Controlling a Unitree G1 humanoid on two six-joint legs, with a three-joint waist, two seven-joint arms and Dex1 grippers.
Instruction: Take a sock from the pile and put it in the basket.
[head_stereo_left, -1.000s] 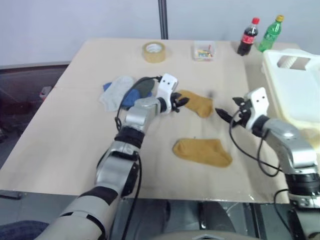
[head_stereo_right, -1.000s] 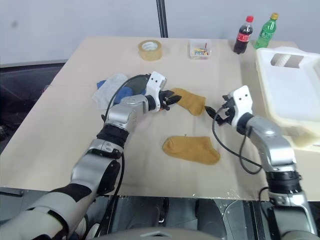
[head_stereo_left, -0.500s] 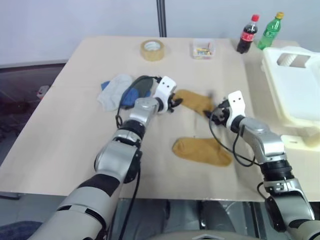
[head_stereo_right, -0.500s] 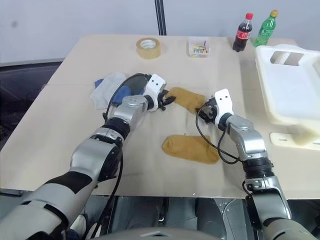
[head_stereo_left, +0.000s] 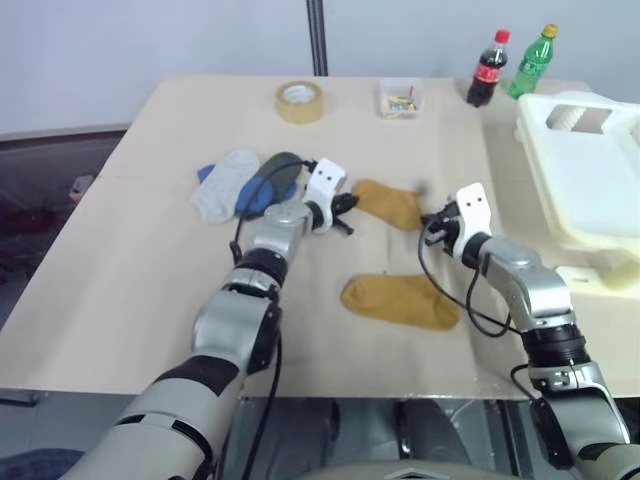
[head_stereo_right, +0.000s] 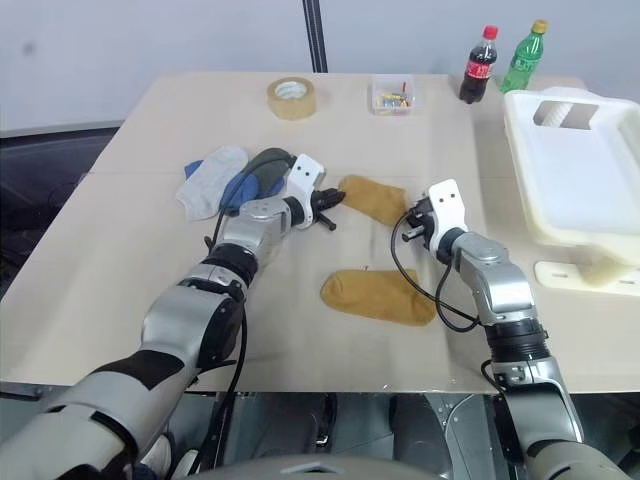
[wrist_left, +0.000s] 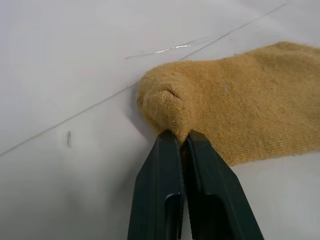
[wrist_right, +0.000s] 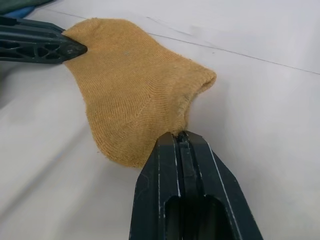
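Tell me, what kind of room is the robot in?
Probably a robot test room, not a home: a plain tabletop holds socks, a tape roll, two soda bottles and a laundry basket, against a bare wall.

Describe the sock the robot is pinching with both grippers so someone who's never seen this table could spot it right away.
On the tan table, look just right of the pile of white, blue and dark green socks. There a mustard-yellow sock lies between the left gripper and right gripper, each shut on one end. Its twin, the other mustard sock, lies nearer the front edge, untouched.
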